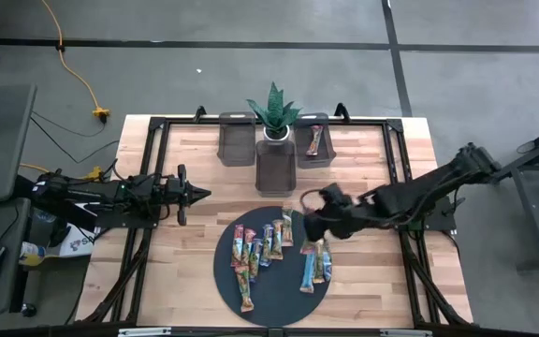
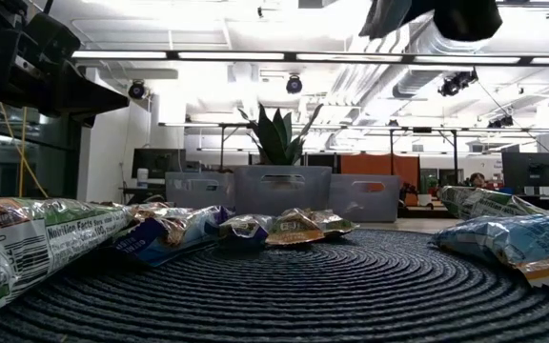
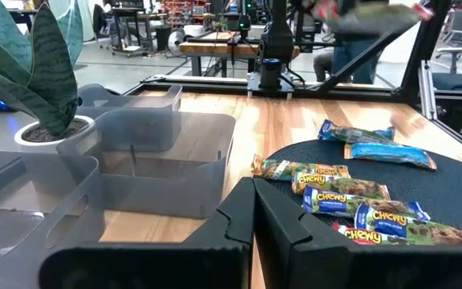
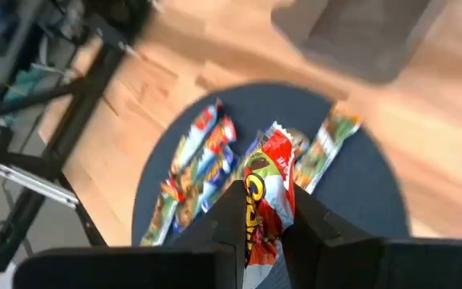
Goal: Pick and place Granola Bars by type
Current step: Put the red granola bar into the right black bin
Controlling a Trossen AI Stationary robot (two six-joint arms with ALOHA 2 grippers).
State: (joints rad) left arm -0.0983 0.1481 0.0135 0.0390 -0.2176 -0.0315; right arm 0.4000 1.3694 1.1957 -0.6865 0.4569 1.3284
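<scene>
- Right tool point(image 4: 265, 210) grasps a red granola bar point(image 4: 265, 193) above the dark round mat point(image 1: 227, 271).
- Left tool point(image 3: 253, 210) clenched, empty, at counter point(image 1: 185, 243) left.
- Potted plant point(image 1: 273, 114) stands among grey bins point(image 1: 236, 140); remaining bars point(image 1: 260, 245) on mat.

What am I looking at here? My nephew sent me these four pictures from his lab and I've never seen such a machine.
It is a robot with two dark arms at a wooden table, each ending in a two-finger claw. One picture looks straight down, one looks level across the tabletop, and two come from cameras on the arms' wrists. On the table lie a dark round mat strewn with wrapped granola bars, three grey bins and a potted plant; one bar already lies in the right-hand bin. The right claw is shut on a red bar, lifted above the mat. The left claw waits shut at the table's left side, holding nothing.
</scene>
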